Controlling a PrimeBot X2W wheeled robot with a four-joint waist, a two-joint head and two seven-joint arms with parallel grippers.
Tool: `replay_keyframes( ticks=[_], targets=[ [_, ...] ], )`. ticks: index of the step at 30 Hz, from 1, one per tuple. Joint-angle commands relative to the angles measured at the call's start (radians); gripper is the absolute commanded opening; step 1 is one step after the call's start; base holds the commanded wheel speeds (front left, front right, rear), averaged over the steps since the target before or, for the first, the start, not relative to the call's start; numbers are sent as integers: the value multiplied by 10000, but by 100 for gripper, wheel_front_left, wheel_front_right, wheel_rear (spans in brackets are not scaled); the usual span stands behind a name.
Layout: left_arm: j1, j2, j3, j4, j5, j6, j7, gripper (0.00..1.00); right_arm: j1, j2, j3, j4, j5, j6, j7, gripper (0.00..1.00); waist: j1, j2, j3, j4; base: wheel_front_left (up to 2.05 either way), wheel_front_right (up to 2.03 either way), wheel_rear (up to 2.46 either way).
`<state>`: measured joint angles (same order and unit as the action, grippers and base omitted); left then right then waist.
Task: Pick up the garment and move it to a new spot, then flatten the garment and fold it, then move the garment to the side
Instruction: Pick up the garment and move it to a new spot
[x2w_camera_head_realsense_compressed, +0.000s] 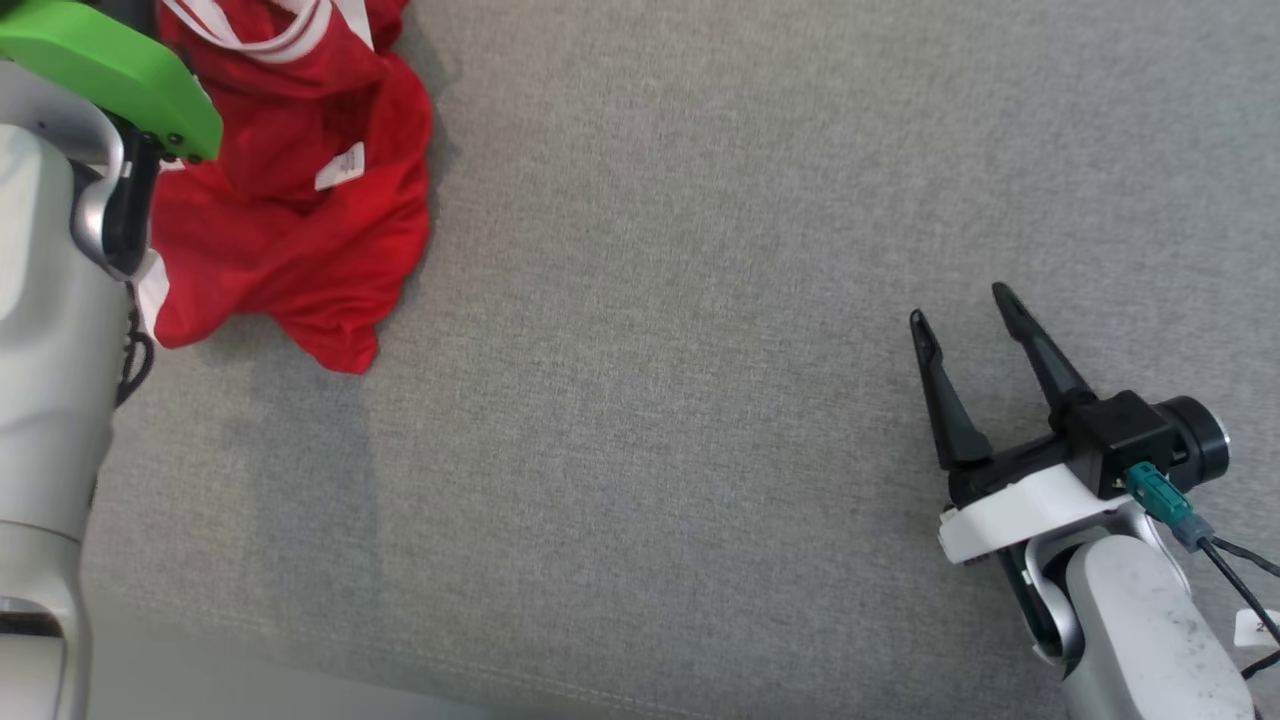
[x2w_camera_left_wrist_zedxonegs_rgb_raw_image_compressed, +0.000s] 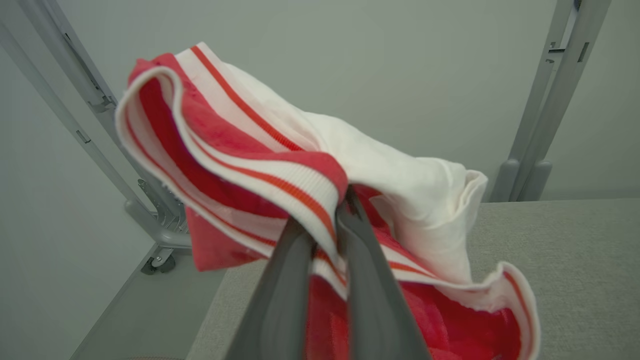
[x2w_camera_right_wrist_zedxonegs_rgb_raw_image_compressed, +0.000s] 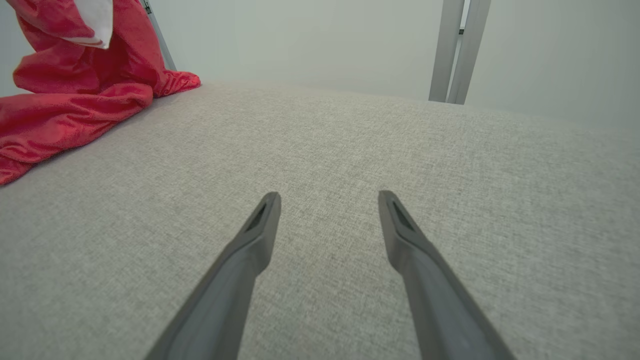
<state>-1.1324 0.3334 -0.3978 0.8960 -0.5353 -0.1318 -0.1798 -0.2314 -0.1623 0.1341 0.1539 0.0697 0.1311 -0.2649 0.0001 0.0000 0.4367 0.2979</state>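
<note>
The garment (x2w_camera_head_realsense_compressed: 300, 230) is a red top with white, red-striped ribbed trim, bunched at the far left of the grey cloth table (x2w_camera_head_realsense_compressed: 700, 350). In the left wrist view my left gripper (x2w_camera_left_wrist_zedxonegs_rgb_raw_image_compressed: 325, 215) is shut on the garment's (x2w_camera_left_wrist_zedxonegs_rgb_raw_image_compressed: 260, 170) striped trim, which folds over the fingertips, with white fabric rising behind. In the head view the left arm's pale forearm and green cover hide that gripper. My right gripper (x2w_camera_head_realsense_compressed: 965, 305) hangs open over bare table at the lower right, nothing between its fingers (x2w_camera_right_wrist_zedxonegs_rgb_raw_image_compressed: 265, 215). The right wrist view has the garment (x2w_camera_right_wrist_zedxonegs_rgb_raw_image_compressed: 75, 95) at its far left.
Grey metal frame posts (x2w_camera_right_wrist_zedxonegs_rgb_raw_image_compressed: 457, 50) stand behind the table's far edge, before a pale wall. A wheeled frame foot (x2w_camera_left_wrist_zedxonegs_rgb_raw_image_compressed: 160, 250) sits on the floor off the table's corner. The table's front edge (x2w_camera_head_realsense_compressed: 300, 670) runs along the bottom of the head view.
</note>
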Motion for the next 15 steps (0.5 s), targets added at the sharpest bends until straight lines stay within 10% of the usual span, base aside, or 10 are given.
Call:
replay_keyframes(
  ticks=[1,15],
  targets=[
    [-16,286,-191,-283,-86,24,-40,0,132,136,26,52,135,-4,10,100,-1,0,-1059,-273,0,0,0],
    [-979,810,-1729,-3589,-112,24,1563,0,851,1071,182,211,768,-4,10,100,-1,0,-3027,-2836,0,0,0]
  ],
)
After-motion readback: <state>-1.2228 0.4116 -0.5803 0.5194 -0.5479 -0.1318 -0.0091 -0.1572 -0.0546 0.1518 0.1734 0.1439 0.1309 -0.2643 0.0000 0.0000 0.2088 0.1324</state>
